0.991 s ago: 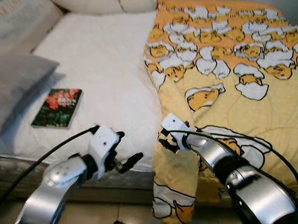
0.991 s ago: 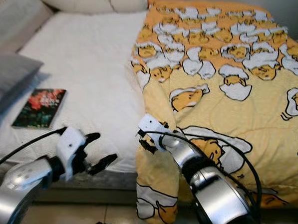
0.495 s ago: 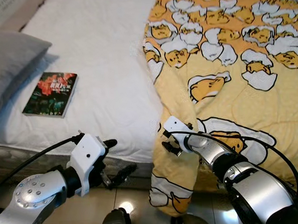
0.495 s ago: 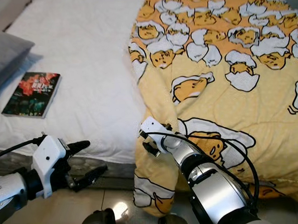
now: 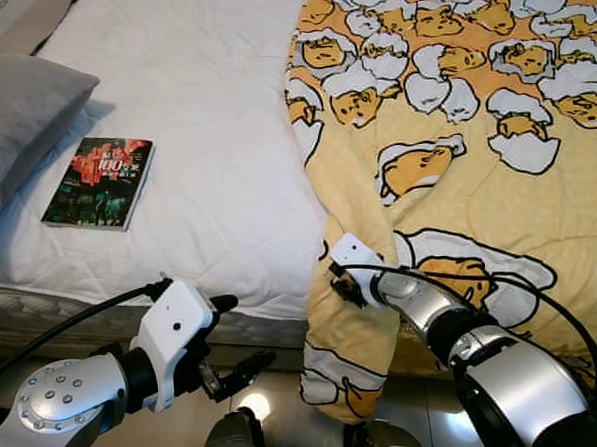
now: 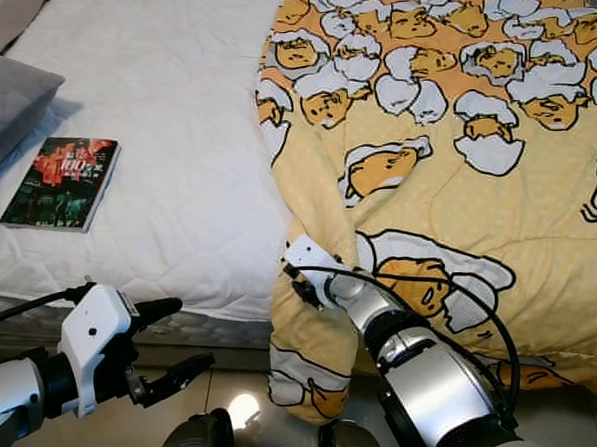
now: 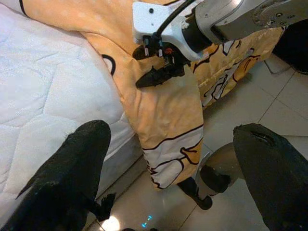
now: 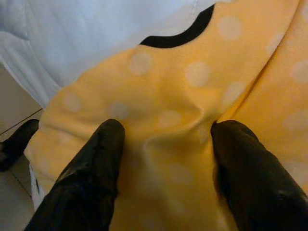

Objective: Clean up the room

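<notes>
Below us a bed (image 5: 204, 138) fills most of the head views, its white quilted mattress cover stitched in a soft diamond pattern and hanging a little over the edge above a glossy tiled floor (image 6: 189, 429) that throws back a spot of light. On the right half of the bed lies a thick yellow blanket (image 5: 474, 124), printed with cartoon egg figures in white, orange and black outline; its near corner droops off the mattress edge toward the floor in heavy folds. On the bare white side, well apart from the blanket, a thin rectangular book (image 5: 98, 182) with a dark cover and white lettering lies flat, and beside it at the bed's left edge sits a plump grey pillow (image 5: 13, 123). We hold our right gripper (image 5: 344, 286) against the hanging corner of the blanket, the silver forearm bent inward with its cable looping over it; in the right wrist view its black fingers (image 8: 86, 192) stand apart on either side of a raised crease of polka-dotted yellow cloth, so the jaws are spread and press on the fabric without closing on it. Our left gripper (image 5: 234, 337) hangs low in front of the mattress edge above the tiles, wrist turned toward the blanket, its jaws spread wide with nothing between them; its wrist view looks across at the right gripper on the drooping corner.
</notes>
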`<state>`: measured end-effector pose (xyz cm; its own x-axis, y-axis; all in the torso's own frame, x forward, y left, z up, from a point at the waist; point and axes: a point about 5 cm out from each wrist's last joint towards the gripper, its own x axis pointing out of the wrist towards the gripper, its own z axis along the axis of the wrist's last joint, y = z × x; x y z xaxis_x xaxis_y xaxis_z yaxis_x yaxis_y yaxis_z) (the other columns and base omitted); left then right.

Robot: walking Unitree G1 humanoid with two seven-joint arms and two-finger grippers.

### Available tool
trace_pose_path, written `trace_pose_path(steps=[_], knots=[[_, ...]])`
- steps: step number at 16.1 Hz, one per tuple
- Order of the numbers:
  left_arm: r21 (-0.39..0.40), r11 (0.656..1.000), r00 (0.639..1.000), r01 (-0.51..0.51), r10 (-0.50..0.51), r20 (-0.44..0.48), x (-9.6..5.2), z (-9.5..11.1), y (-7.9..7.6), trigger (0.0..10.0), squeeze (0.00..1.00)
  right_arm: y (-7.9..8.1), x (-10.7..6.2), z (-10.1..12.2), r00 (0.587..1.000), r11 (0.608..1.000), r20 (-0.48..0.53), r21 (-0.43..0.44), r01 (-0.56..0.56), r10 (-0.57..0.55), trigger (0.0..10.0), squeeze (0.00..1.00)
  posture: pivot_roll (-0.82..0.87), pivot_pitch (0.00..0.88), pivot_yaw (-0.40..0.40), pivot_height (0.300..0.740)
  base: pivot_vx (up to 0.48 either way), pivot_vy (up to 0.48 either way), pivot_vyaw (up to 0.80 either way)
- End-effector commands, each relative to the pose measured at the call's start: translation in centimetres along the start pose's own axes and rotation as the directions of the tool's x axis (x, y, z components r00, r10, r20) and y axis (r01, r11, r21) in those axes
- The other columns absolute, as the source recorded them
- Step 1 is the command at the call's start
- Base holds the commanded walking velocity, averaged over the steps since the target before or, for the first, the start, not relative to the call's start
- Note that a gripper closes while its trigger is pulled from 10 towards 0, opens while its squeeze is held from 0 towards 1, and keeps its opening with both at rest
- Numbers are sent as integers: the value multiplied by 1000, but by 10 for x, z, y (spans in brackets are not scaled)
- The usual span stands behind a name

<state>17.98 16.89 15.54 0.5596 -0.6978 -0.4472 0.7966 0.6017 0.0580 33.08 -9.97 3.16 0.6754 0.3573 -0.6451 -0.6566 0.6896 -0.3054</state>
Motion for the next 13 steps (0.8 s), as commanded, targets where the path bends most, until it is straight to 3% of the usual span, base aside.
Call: trace_pose_path(steps=[1,13], knots=[[9,1000,1000,0,0,-2,-3,2,-2,10000,0,4,0,-11,999,1000,-29,25,-16,17,0,0,261,208,-29,740,0,0,0],[-3,1000,1000,-17,17,-17,-4,1,1,10000,0,-2,-3,-15,999,996,-32,84,-18,20,0,0,267,205,-33,740,0,0,0]])
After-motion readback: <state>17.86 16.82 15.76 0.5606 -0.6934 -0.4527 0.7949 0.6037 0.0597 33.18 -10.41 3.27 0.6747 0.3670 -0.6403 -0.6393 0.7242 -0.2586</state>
